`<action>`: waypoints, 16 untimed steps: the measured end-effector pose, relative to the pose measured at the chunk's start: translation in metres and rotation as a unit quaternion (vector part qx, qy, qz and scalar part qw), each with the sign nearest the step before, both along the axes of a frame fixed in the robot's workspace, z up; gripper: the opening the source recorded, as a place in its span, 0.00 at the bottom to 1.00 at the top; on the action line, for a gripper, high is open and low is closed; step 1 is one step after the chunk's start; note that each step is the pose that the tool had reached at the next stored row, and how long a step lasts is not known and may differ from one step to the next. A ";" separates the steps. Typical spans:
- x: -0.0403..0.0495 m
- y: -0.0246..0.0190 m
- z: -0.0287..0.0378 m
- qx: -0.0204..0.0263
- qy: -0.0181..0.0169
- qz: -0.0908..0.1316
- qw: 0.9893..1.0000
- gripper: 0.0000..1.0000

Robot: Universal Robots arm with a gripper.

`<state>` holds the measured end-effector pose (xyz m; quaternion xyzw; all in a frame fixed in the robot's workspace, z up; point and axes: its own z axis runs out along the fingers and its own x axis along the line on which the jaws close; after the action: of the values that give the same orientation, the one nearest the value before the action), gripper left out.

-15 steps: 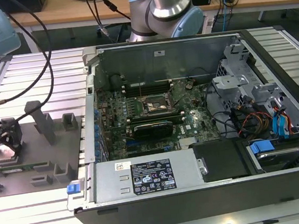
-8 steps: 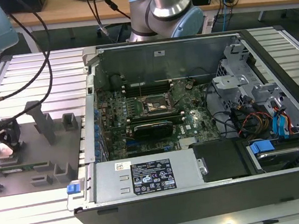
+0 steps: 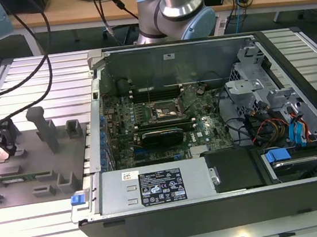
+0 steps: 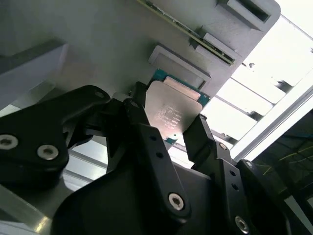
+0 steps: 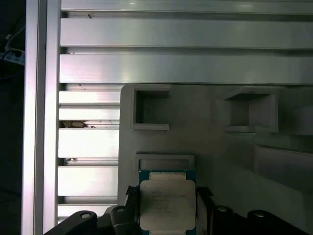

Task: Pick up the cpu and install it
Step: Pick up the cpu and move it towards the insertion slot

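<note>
The cpu (image 5: 167, 203), a flat square chip with a silvery top and a green rim, is held in my gripper just in front of a small raised grey block (image 5: 165, 161). In both wrist views my gripper (image 5: 167, 196) has its black fingers (image 4: 139, 115) pressed against two opposite edges of the cpu (image 4: 171, 115), shut on it. In the exterior view the gripper (image 3: 3, 146) is low over the fixture plate (image 3: 36, 162) at that view's far left. The motherboard socket (image 3: 166, 110) sits in the open computer case (image 3: 188, 172), well away from the gripper towards that view's right.
Upright grey fixture blocks (image 3: 45, 129) and pockets (image 3: 73, 129) stand on the plate beside the gripper. Slotted aluminium table rails (image 5: 186, 44) surround the plate. The case holds a power supply (image 3: 158, 187), drive cages (image 3: 272, 104) and cables. The robot base (image 3: 177, 12) is behind the case.
</note>
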<state>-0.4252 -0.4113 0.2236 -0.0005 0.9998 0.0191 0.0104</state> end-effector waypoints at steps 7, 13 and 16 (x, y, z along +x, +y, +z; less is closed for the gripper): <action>-0.0001 0.0000 -0.0059 0.000 0.000 0.000 1.000 0.55; -0.0001 0.0000 -0.0136 0.000 0.000 0.000 1.000 0.55; -0.0001 0.0000 -0.0227 0.000 0.000 0.000 1.000 0.55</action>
<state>-0.4252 -0.4113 0.2009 -0.0005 0.9998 0.0190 0.0103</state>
